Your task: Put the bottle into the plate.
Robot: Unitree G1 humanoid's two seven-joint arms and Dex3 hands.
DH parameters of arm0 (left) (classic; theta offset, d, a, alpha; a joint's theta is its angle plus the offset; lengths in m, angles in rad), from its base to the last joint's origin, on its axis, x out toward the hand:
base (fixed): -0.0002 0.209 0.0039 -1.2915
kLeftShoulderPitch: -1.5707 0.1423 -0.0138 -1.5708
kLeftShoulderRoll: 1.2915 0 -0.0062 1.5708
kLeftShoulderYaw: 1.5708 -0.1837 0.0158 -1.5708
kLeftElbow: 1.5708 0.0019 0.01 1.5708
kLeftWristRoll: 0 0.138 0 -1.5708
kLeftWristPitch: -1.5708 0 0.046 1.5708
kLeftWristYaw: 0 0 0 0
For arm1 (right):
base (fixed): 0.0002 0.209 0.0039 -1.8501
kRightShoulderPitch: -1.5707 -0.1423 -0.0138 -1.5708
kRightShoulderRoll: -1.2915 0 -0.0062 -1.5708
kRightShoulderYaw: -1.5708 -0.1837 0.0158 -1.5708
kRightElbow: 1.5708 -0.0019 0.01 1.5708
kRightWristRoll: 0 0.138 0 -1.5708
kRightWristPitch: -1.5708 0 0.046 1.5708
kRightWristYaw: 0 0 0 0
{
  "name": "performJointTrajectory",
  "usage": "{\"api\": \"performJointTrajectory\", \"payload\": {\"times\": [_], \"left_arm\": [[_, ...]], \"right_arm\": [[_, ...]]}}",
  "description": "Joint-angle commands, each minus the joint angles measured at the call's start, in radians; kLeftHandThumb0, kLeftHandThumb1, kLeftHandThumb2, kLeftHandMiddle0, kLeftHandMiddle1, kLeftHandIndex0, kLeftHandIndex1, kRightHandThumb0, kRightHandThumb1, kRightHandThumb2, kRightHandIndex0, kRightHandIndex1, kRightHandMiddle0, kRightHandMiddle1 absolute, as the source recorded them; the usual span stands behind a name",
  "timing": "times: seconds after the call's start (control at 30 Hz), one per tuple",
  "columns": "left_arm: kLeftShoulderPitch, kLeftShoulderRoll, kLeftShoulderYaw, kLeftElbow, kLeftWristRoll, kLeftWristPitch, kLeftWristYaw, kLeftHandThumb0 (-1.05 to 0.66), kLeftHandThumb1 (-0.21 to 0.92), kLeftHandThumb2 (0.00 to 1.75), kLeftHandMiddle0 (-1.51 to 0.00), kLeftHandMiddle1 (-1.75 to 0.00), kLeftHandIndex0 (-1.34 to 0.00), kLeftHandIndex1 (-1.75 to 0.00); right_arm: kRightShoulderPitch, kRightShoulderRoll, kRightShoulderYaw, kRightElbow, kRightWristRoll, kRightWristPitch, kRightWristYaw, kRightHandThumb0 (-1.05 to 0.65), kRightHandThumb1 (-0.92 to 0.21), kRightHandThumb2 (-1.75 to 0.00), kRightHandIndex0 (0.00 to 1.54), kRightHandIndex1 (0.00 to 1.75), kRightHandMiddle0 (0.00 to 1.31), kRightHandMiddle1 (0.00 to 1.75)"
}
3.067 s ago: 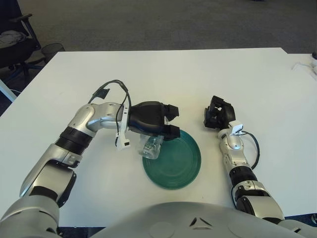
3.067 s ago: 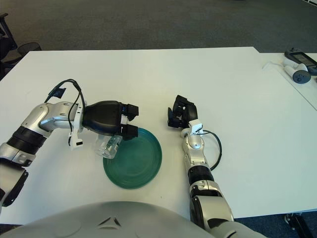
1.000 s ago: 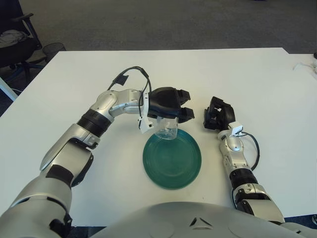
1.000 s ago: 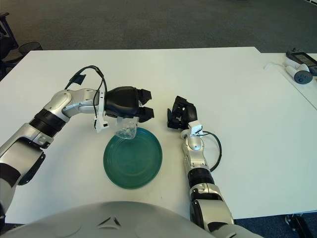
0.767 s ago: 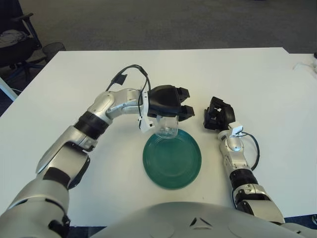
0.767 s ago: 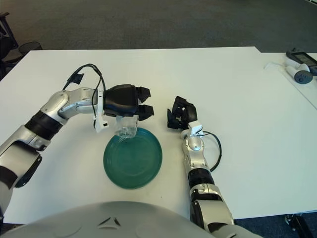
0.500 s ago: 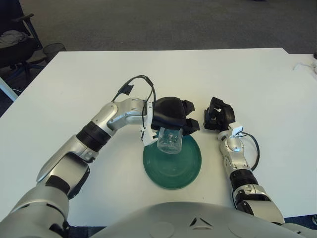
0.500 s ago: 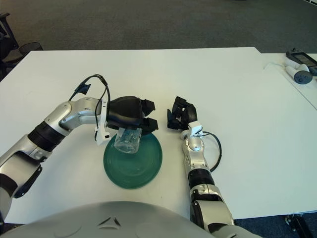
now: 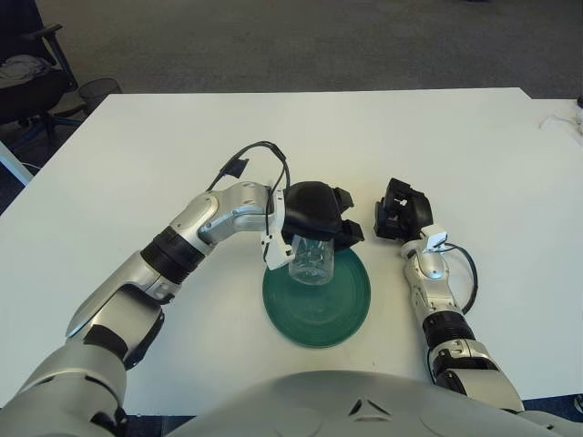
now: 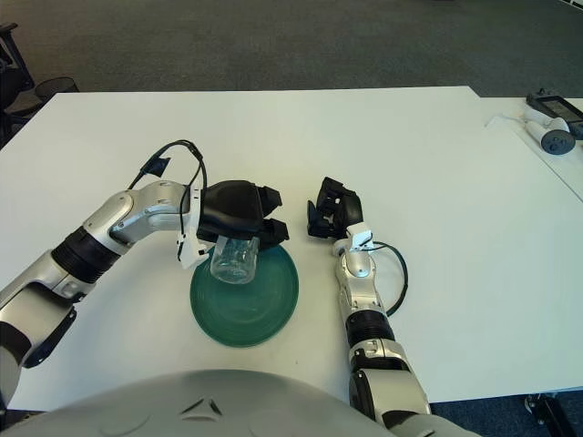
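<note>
My left hand (image 9: 314,214) is shut on a clear plastic bottle (image 9: 311,258), which hangs upright below the black palm, over the middle of the green plate (image 9: 337,305). Whether the bottle's base touches the plate cannot be told. The plate lies flat on the white table near its front edge. My right hand (image 9: 402,208) shows to the right of the plate, holding nothing, fingers curled.
The white table (image 9: 301,146) stretches wide behind and to both sides. A small white and grey device (image 10: 551,132) lies on a neighbouring table at the far right. An office chair (image 9: 23,73) stands off the table's far left corner.
My left hand carried the bottle from beside the plate's left rim rightward over the plate, turning it upright. The right hand has stayed still.
</note>
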Motion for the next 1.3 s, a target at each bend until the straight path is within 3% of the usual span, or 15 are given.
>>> {"api": "performJointTrajectory", "payload": {"times": [0.0, 0.23, 0.4, 0.7, 0.87, 1.07, 1.17, 1.27], "left_arm": [[0.009, 0.013, -0.005, -0.013, -0.017, 0.001, -0.024, 0.00, 0.10, 1.58, -0.79, -1.75, -0.53, -1.75], [0.002, 0.010, -0.019, -0.014, -0.007, -0.001, -0.053, -0.01, 0.06, 1.62, -0.81, -1.75, -0.56, -1.75], [0.000, 0.005, -0.019, -0.020, -0.013, 0.025, -0.080, -0.01, 0.12, 1.56, -0.77, -1.75, -0.52, -1.75], [0.009, 0.006, -0.014, -0.059, -0.101, 0.102, -0.175, -0.01, 0.16, 1.51, -0.74, -1.75, -0.49, -1.75], [0.010, 0.010, -0.017, -0.076, -0.127, 0.119, -0.203, -0.01, 0.12, 1.55, -0.76, -1.75, -0.52, -1.75], [0.019, 0.010, -0.013, -0.060, -0.081, 0.028, -0.127, -0.01, 0.10, 1.58, -0.79, -1.75, -0.54, -1.75], [0.064, 0.009, 0.022, -0.030, 0.007, -0.078, 0.039, -0.01, 0.09, 1.59, -0.79, -1.75, -0.54, -1.75], [0.065, -0.004, 0.052, -0.004, 0.071, -0.153, 0.175, -0.01, 0.16, 1.49, -0.71, -1.75, -0.55, -1.70]], "right_arm": [[0.053, 0.010, 0.002, 0.034, -0.003, 0.031, -0.001, -0.06, -0.24, -1.34, 1.20, 1.75, 1.02, 1.75], [0.053, 0.010, 0.002, 0.033, -0.003, 0.032, -0.001, -0.06, -0.24, -1.34, 1.20, 1.75, 1.02, 1.75], [0.053, 0.011, 0.002, 0.033, -0.003, 0.032, -0.001, -0.06, -0.24, -1.34, 1.20, 1.75, 1.02, 1.75], [0.055, 0.012, 0.003, 0.029, -0.004, 0.032, -0.002, -0.06, -0.24, -1.34, 1.20, 1.75, 1.02, 1.75], [0.057, 0.012, 0.003, 0.027, -0.004, 0.033, -0.002, -0.06, -0.24, -1.34, 1.20, 1.75, 1.02, 1.75], [0.057, 0.012, 0.003, 0.026, -0.004, 0.034, -0.002, -0.06, -0.24, -1.34, 1.20, 1.75, 1.02, 1.75], [0.057, 0.012, 0.003, 0.025, -0.004, 0.035, -0.002, -0.06, -0.24, -1.34, 1.20, 1.75, 1.02, 1.75], [0.057, 0.012, 0.003, 0.025, -0.004, 0.035, -0.002, -0.06, -0.24, -1.34, 1.20, 1.75, 1.02, 1.75]]}}
